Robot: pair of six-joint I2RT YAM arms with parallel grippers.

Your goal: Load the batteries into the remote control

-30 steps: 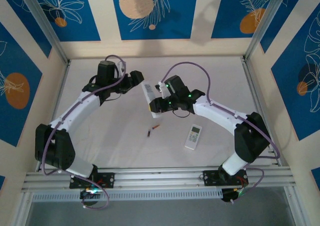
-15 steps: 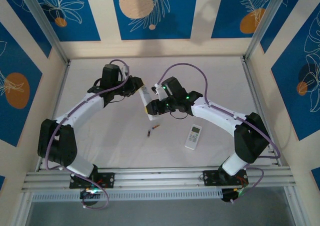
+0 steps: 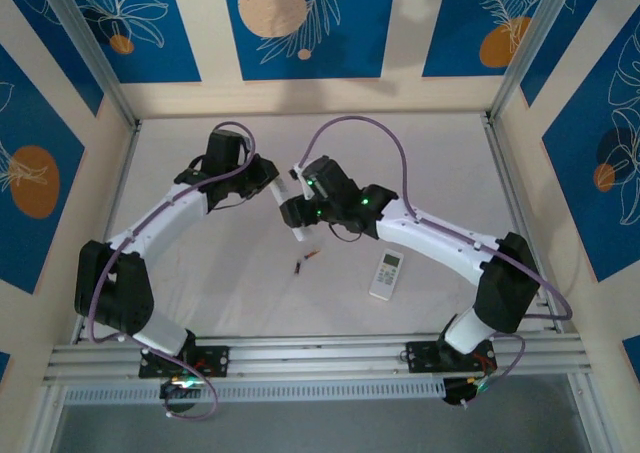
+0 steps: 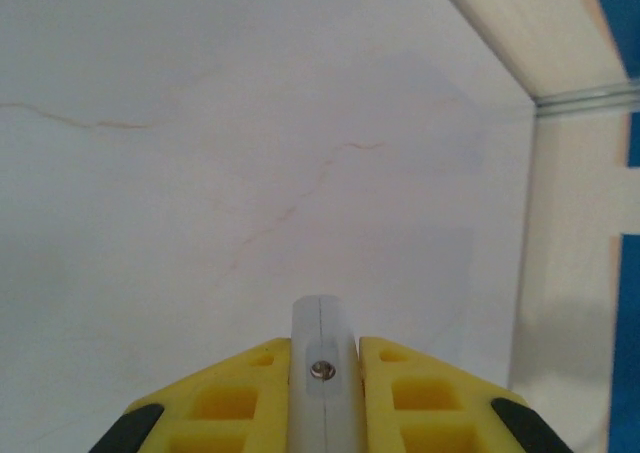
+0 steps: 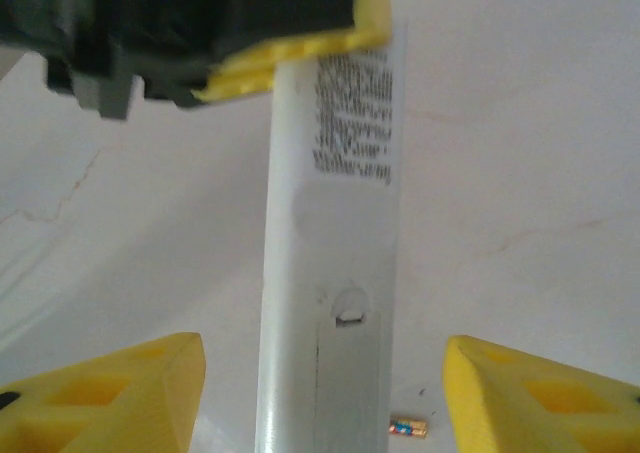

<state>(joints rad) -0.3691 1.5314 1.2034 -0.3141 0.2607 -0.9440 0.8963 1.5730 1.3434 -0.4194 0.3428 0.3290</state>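
Mostly remote [image 4: 322, 393] cut off; thin edge clamped btwn L fingers [image 4: 235, 403].

Probably a lab cell: aluminium rails [image 3: 320, 348], printed wall panels [image 3: 300, 23]

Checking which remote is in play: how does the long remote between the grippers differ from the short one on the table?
The long remote is clamped at one end by the left gripper; the short remote lies untouched on the table. The long remote shows its back, label and battery cover; the short remote lies face up, buttons showing. The long remote looks slimmer than the short remote. Both are white.
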